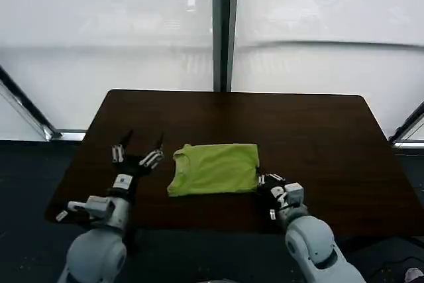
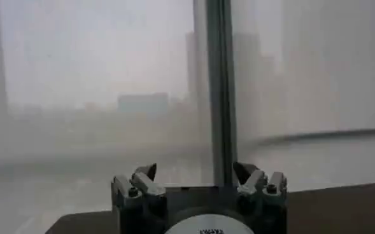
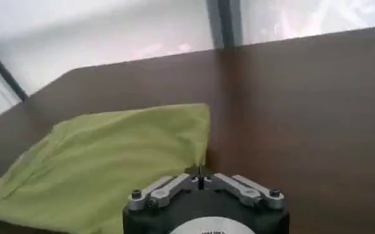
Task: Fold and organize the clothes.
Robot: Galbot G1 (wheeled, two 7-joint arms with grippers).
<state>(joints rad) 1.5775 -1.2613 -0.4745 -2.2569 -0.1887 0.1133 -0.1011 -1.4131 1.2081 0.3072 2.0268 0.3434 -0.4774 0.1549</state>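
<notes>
Currently the T-shirt (image 1: 215, 169) is lying folded into a compact lime-green rectangle on the dark brown table (image 1: 318, 137), sitting nearer the front edge than the back edge and roughly midway between the left and right edges. Its front-left corner is flaring out a bit; the rest is lying flat.

Left gripper (image 1: 138, 150) is hovering over the table just left of the shirt, not touching it, claw spread wide with both fingers (image 2: 144, 177) pointing up and away toward the window (image 1: 132, 24). The left wrist view is looking out past those spread fingers at the window frame.

Right gripper (image 1: 271, 187) is sitting low by the shirt's front-right corner, close to the front edge. Its claw is pressed together, fingertips meeting right beside the shirt's right edge in the right wrist view (image 3: 200, 173); I can't tell whether any fabric is caught between them. The green fabric (image 3: 111, 165) is creasing slightly by the fingertips in that view.
</notes>
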